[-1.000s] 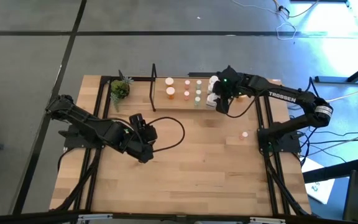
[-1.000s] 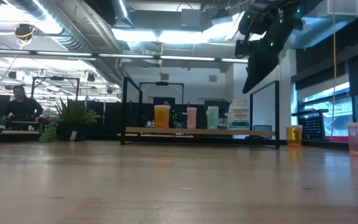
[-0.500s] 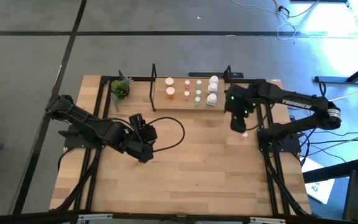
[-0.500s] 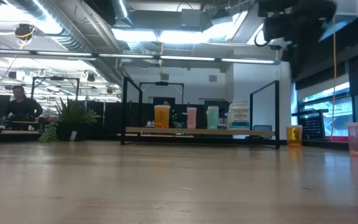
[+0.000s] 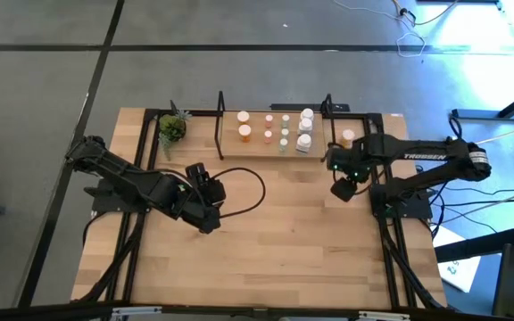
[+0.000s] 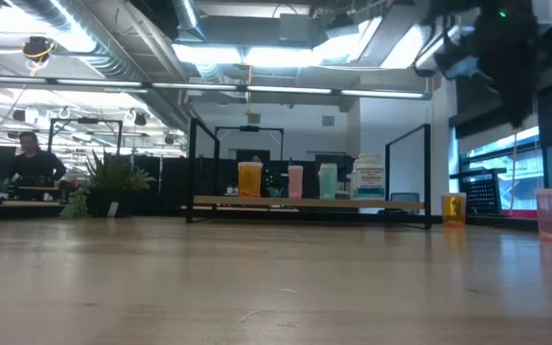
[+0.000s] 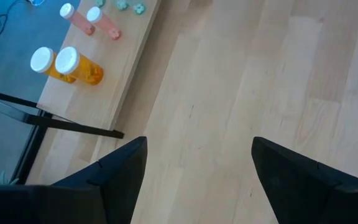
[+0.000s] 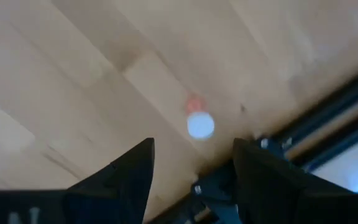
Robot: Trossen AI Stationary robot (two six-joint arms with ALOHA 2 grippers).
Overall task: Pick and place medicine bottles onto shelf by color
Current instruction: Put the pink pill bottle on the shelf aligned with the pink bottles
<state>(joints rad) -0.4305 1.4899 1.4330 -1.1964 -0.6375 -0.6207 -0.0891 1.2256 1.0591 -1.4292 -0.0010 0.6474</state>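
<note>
The shelf (image 5: pixel 270 143) stands at the table's far side and carries medicine bottles in rows: orange (image 5: pixel 244 133), pink (image 5: pixel 269 134), pale green (image 5: pixel 285 133) and white (image 5: pixel 303 141). One orange bottle (image 5: pixel 347 136) stands on the table to the right of the shelf. A small pink bottle with a white cap (image 8: pixel 199 124) stands on the table near the right frame rail. My right gripper (image 8: pixel 191 180) hovers open straight above it, pointing down. My left gripper (image 5: pixel 209 220) waits open over the table's left half, and the orange bottles (image 7: pixel 67 64) show ahead of it.
A small potted plant (image 5: pixel 171 127) stands at the shelf's left end. Black frame rails (image 5: pixel 385 178) run along the table's sides. A cable (image 5: pixel 248 192) loops beside the left arm. Bare wood (image 5: pixel 284 250) fills the table's middle and near part.
My right gripper has swung away from the shelf's right end toward the table's near and right edges. It has turned at the wrist until it points straight down. It now hangs over the pink bottle on the table.
</note>
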